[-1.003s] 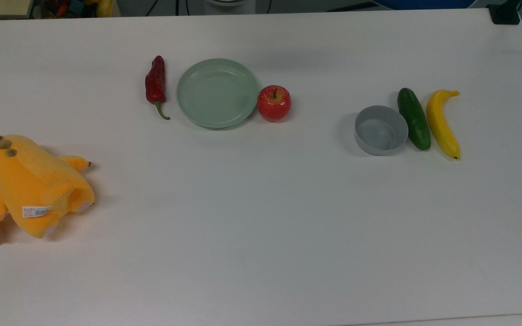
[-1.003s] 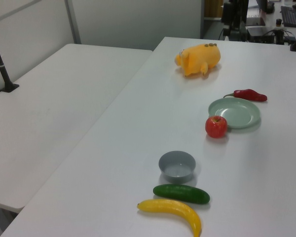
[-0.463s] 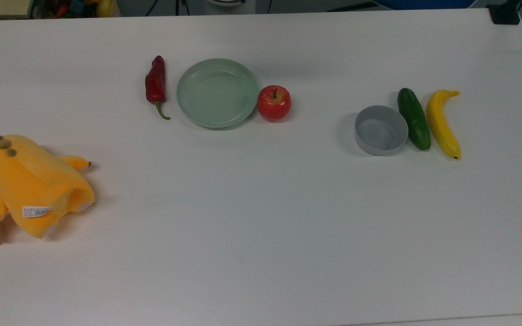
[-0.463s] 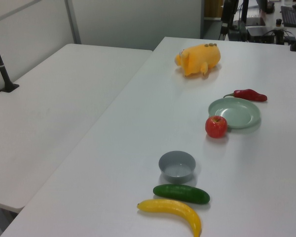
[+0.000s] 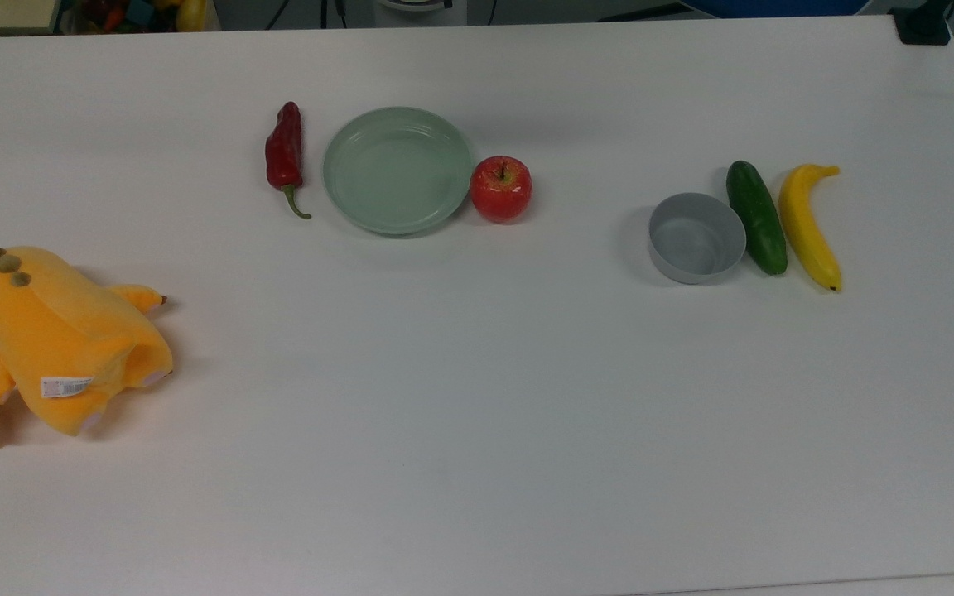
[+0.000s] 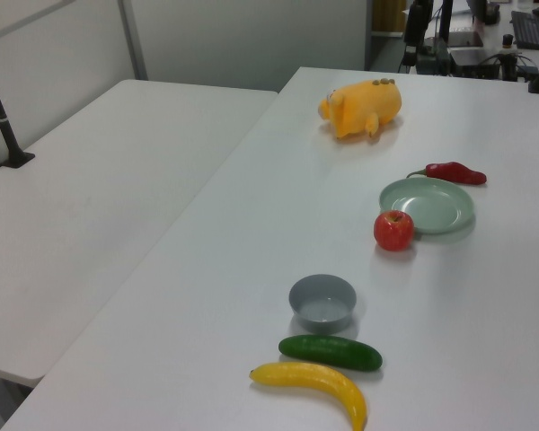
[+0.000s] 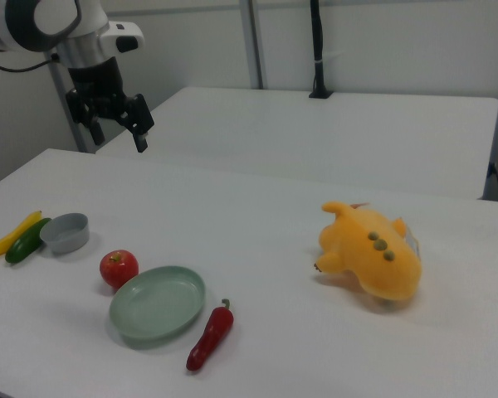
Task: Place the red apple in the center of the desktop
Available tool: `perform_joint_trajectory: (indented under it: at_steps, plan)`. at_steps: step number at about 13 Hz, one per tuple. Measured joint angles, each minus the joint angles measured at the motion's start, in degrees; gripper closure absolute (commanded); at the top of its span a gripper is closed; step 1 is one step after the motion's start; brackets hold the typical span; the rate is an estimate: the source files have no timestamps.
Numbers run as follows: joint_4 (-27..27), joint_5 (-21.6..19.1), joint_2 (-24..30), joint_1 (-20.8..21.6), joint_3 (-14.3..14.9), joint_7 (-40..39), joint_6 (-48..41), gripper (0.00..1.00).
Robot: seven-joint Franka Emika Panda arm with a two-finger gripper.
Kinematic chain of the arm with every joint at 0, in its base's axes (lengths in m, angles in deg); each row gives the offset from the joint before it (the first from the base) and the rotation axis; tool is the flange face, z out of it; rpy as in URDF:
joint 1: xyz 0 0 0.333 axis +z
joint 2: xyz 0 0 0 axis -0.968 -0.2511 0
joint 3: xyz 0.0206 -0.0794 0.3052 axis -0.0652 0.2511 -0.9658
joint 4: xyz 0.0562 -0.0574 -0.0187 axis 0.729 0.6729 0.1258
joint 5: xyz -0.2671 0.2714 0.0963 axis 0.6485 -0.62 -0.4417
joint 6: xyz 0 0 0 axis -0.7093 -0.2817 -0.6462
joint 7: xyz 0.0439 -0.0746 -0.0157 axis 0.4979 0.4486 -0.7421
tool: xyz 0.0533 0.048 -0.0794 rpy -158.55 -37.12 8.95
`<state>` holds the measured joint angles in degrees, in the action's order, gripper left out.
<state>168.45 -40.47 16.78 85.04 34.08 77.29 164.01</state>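
The red apple (image 5: pixel 500 189) (image 6: pixel 393 231) (image 7: pixel 119 269) rests on the white desktop (image 5: pixel 477 397), touching the rim of a pale green plate (image 5: pixel 398 170) on the top view's right side of it. In the right view my gripper (image 7: pixel 119 135) hangs high above the table's far left part, well above and behind the apple. Its black fingers (image 7: pixel 141 135) stand apart, open, with nothing between them.
A dark-red chili (image 5: pixel 284 153) lies on the plate's other side. A grey bowl (image 5: pixel 696 237), a cucumber (image 5: pixel 756 217) and a banana (image 5: pixel 809 225) sit together at the top view's right. An orange plush toy (image 5: pixel 63 339) lies at the top view's left. A second white table (image 6: pixel 90 197) adjoins.
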Motion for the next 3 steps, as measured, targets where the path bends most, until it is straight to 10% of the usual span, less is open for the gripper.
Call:
perform_joint_trajectory:
  at_steps: [3]
  plan:
    - [0.1, 0.0, 0.0, 0.2, 0.0, 0.0, 0.0, 0.0]
